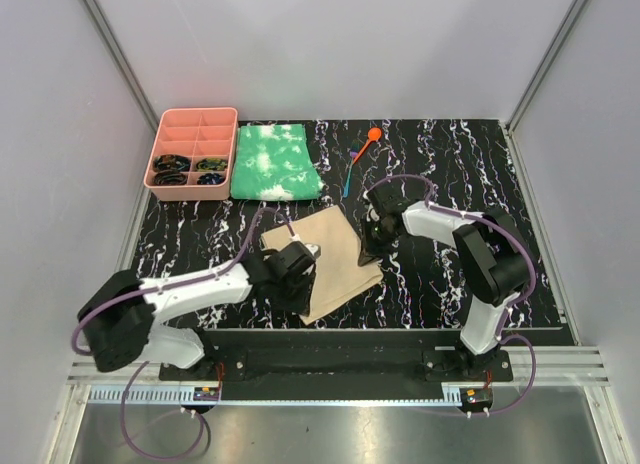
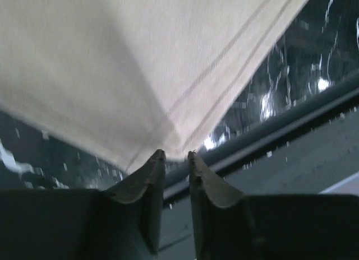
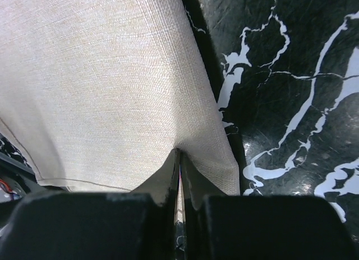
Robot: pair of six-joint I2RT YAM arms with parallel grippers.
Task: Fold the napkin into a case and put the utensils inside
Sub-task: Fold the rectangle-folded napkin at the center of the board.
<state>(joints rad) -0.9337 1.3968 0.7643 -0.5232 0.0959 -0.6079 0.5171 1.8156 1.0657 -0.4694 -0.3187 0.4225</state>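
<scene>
The tan napkin (image 1: 335,252) lies on the black marbled table, one part folded over. My right gripper (image 1: 372,239) is shut on its right edge; in the right wrist view the cloth (image 3: 112,86) puckers into the closed tips (image 3: 179,153). My left gripper (image 1: 300,266) is over the napkin's left side. In the left wrist view its tips (image 2: 175,154) stand a narrow gap apart, right at a hemmed corner of the napkin (image 2: 123,64), with no cloth seen between them. The orange spoon (image 1: 368,141) and the slim blue utensil (image 1: 349,179) lie at the back, apart from both grippers.
A green-and-white mottled cloth (image 1: 275,162) lies at the back left of the napkin. A pink compartment tray (image 1: 192,134) with dark small items stands at the far left. The table's front rail (image 2: 291,122) runs close below the left gripper. White walls enclose the table.
</scene>
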